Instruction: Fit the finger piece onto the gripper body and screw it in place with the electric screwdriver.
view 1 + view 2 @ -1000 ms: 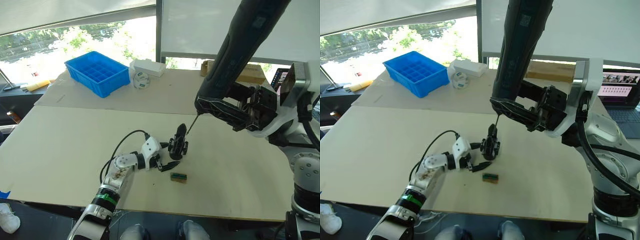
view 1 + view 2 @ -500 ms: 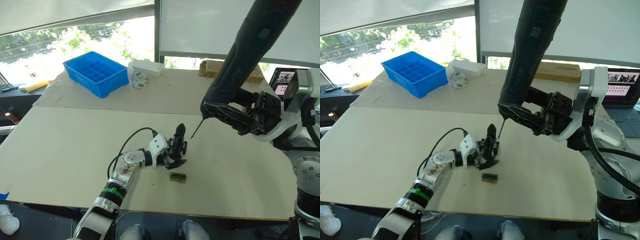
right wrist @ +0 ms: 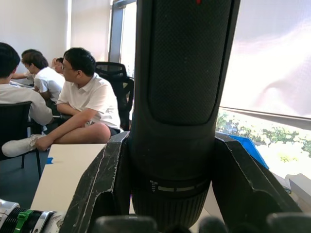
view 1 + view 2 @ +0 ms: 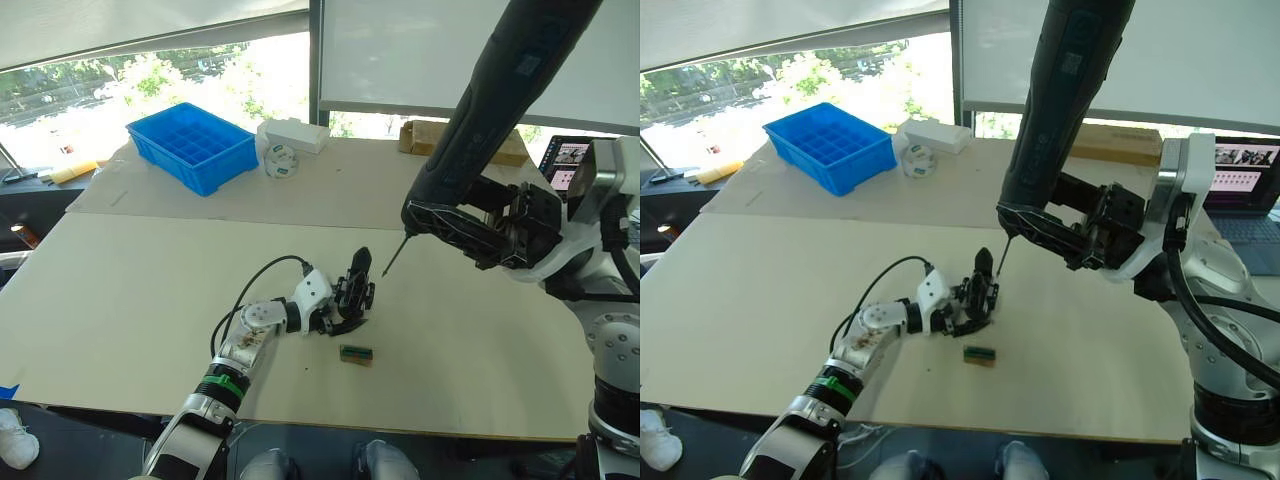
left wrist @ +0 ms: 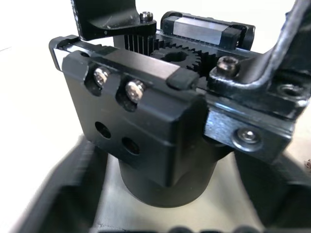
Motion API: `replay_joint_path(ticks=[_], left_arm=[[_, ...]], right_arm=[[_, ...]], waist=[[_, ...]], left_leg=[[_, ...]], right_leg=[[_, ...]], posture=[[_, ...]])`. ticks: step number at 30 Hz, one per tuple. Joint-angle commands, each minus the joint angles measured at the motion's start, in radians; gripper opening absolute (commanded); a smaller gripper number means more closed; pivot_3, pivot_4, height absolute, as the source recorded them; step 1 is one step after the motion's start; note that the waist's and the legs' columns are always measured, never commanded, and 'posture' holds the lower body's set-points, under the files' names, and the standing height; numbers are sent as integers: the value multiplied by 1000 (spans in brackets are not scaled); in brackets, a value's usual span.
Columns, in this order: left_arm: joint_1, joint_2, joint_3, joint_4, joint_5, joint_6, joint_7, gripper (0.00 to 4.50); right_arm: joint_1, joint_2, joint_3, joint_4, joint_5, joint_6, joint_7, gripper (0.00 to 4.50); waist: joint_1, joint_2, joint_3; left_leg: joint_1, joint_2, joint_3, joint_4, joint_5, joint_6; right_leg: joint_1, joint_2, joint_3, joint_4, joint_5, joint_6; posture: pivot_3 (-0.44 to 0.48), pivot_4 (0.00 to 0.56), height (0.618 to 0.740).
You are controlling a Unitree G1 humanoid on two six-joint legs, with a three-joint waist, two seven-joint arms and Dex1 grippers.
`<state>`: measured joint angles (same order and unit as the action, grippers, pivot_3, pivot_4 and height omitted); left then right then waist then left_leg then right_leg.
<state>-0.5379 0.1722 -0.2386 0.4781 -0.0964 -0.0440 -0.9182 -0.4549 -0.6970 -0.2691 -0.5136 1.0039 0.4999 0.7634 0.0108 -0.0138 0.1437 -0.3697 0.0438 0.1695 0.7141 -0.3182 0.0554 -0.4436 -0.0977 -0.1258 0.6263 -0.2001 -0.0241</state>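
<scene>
My left gripper (image 4: 338,316) is closing around the gripper body (image 4: 355,288), which stands on the counter (image 4: 120,290) with its pointed finger sticking up. In my left wrist view I see its gear and screw heads close up between my fingers (image 5: 53,194). My right gripper (image 4: 470,232) is closed around the electric screwdriver (image 4: 500,100), held tilted with its bit tip (image 4: 386,270) just beside the body's upper right, not touching it. A small green-brown block (image 4: 356,353) lies just in front. A blue tray (image 4: 194,145) sits well apart at the back.
</scene>
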Motion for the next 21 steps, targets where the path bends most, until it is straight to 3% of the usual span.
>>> replay_joint_path(ticks=[1,15,21], left_arm=[[-4,-2,-6,5,-6,-8,-25,2348],[-84,14,10,179,-36,-150,-230,2348],[-120,-1,21,285,-14,-202,-220,2348]], right_arm=[[-8,-10,-51,-39,17,-29,5,1914],[14,-51,-81,-66,63,0,6,1914],[29,-60,-83,-79,76,1,-4,1914]], waist=[[0,0,0],[0,0,0],[0,0,0]], left_leg=[[0,0,0,0,0,0],[0,0,0,0,0,0],[1,0,0,0,0,1]], right_leg=[[0,0,0,0,0,0],[0,0,0,0,0,0],[1,0,0,0,0,0]], posture=[[0,150,740],[0,150,740],[0,150,740]])
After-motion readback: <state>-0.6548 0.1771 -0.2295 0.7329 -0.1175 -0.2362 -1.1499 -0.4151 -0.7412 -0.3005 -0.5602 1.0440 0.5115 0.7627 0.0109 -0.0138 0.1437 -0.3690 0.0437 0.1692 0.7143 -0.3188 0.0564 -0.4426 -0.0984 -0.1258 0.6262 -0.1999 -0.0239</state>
